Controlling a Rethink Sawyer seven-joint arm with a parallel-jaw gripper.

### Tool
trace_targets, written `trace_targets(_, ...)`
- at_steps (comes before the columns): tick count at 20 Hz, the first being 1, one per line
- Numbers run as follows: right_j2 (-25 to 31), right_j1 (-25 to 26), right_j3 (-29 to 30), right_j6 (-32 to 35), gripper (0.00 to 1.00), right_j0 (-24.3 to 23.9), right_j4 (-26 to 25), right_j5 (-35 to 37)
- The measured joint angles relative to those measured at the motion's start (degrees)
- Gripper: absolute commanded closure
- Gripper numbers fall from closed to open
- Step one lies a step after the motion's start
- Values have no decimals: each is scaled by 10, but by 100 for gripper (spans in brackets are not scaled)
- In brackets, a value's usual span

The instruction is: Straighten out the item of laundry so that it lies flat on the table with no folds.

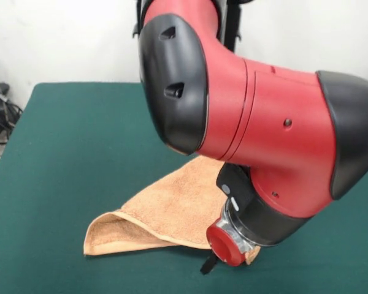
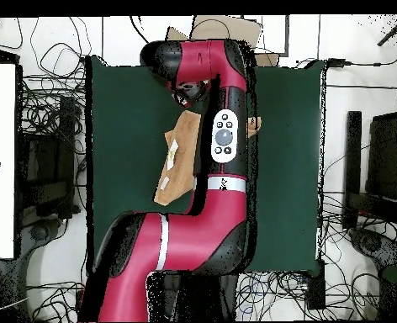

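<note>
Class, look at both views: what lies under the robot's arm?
The peach towel lies on the green table, one corner folded over. The arm covers its remaining part, so that part's state is unseen.

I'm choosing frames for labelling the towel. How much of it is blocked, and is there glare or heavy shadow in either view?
Front view: the arm fills the middle, hiding the towel's right part; even light, no glare. Overhead view: the arm covers most of the towel; a white strip shows on it, and the green table is evenly lit.
</note>
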Motion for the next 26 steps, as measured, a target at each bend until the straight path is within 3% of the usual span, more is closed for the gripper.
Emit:
trace_targets(14, 0, 42, -4, 0, 0, 0, 0, 34)
trace_targets(26, 1, 44, -5, 0, 0, -1, 13, 34)
